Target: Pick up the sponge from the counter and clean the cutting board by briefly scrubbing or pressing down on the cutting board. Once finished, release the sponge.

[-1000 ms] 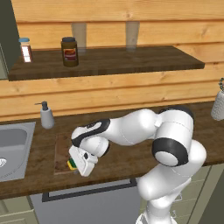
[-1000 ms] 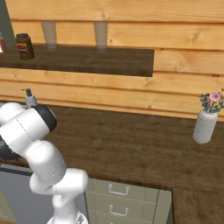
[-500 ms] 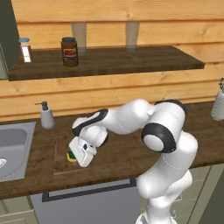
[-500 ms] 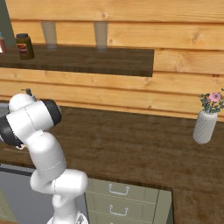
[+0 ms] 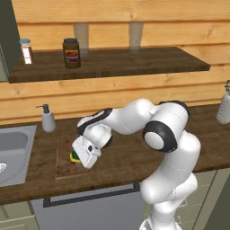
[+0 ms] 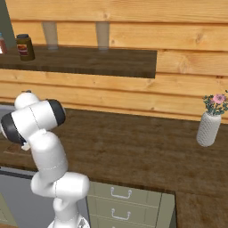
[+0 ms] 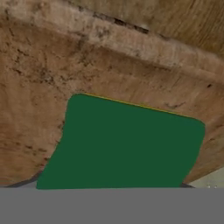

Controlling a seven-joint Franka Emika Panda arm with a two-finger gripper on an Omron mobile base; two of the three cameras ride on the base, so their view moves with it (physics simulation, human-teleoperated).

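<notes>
The cutting board (image 5: 63, 170) lies on the dark wood counter (image 5: 121, 161), right of the sink. My gripper (image 5: 78, 158) points down over the board's middle and is shut on the sponge (image 5: 73, 156), whose green and yellow edge pokes out to the left of the hand. In the hand view the sponge's dark green top (image 7: 122, 144) sits close in front of the camera, flat against the stained board (image 7: 52, 74). My fingertips are hidden there. The board's far edge and a strip of counter (image 7: 175, 17) run along the top.
A steel sink (image 5: 13, 152) is left of the board, with a soap dispenser (image 5: 47, 119) behind it. The shelf (image 5: 112, 63) above carries a dark jar (image 5: 71, 53) and a small bottle (image 5: 27, 50). A white vase with flowers (image 6: 209, 127) stands far right.
My hand has slid with the sponge across the board, away from the counter's front edge toward the wall. The elbow has swung up and left.
</notes>
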